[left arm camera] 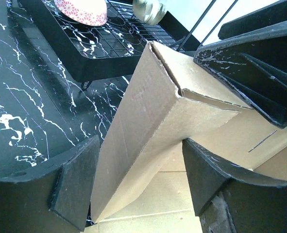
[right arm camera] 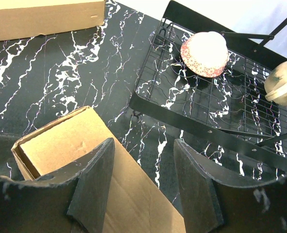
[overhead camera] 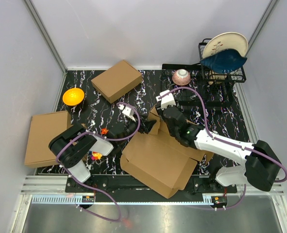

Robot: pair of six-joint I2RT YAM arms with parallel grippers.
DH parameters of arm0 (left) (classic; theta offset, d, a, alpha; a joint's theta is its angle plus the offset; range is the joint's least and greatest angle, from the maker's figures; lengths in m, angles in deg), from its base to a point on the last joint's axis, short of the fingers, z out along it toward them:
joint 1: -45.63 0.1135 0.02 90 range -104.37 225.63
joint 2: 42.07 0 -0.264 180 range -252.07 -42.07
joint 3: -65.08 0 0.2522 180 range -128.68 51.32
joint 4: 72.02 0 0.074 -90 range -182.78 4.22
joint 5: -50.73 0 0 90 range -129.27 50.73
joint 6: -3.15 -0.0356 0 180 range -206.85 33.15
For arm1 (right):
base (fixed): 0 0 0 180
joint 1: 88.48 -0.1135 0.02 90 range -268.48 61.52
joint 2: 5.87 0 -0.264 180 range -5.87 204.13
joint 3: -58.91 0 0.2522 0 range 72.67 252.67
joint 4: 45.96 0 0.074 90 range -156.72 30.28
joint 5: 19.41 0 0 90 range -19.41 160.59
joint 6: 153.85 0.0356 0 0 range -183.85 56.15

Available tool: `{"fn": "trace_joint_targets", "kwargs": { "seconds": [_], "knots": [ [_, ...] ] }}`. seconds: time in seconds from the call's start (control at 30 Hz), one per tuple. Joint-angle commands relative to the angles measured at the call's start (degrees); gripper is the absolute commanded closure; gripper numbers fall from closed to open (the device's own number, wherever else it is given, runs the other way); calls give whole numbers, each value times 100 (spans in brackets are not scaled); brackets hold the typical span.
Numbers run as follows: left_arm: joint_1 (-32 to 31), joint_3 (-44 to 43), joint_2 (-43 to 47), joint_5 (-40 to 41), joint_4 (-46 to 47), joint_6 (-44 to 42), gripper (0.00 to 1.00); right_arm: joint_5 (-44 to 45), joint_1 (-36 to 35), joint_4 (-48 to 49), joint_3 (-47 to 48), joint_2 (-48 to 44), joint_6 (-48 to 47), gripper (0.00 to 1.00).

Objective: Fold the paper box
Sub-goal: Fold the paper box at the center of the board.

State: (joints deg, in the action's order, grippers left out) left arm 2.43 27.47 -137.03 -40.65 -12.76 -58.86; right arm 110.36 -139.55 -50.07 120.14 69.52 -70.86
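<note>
The paper box (overhead camera: pixel 158 160), a large brown die-cut cardboard piece, lies partly folded at the near middle of the table. One of its side flaps (left arm camera: pixel 148 126) stands raised between the fingers of my left gripper (left arm camera: pixel 139 141) and leans against the left finger (left arm camera: pixel 75 189); the jaws are wide apart, open. In the top view this gripper (overhead camera: pixel 144 127) is at the box's far left corner. My right gripper (right arm camera: pixel 144 141) is open over the same flap's end (right arm camera: pixel 65 141), one finger above the cardboard and the other above the table. It sits at the box's far edge (overhead camera: pixel 159 112).
A black dish rack (overhead camera: pixel 216 73) holds plates at the back right, with a pink patterned bowl (right arm camera: pixel 205 53) on its tray. A smaller cardboard box (overhead camera: pixel 116 80) and an orange bowl (overhead camera: pixel 73 96) sit at the back left. A tan slab (overhead camera: pixel 46 138) lies at the left edge.
</note>
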Motion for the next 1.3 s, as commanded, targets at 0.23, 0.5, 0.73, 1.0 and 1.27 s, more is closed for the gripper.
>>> {"fn": "trace_joint_targets", "kwargs": {
  "seconds": [0.23, 0.5, 0.73, 1.0, 1.27],
  "knots": [
    [57, -339, 153, -239, 2244, 260, 27, -365, -175, -605, -97, 177, 120, 41],
    [84, -295, 276, -301, 2252, 515, 26, -382, -184, -578, -141, 186, 156, 41],
    [136, -462, 135, -99, 2252, 655, 25, -444, -193, -561, -132, 239, 182, 41],
    [189, -699, -93, 77, 2252, 787, 32, -470, -228, -552, -149, 292, 217, 41],
    [233, -708, -322, -11, 2252, 770, 46, -453, -254, -534, -176, 300, 217, 41]
  ]
}}
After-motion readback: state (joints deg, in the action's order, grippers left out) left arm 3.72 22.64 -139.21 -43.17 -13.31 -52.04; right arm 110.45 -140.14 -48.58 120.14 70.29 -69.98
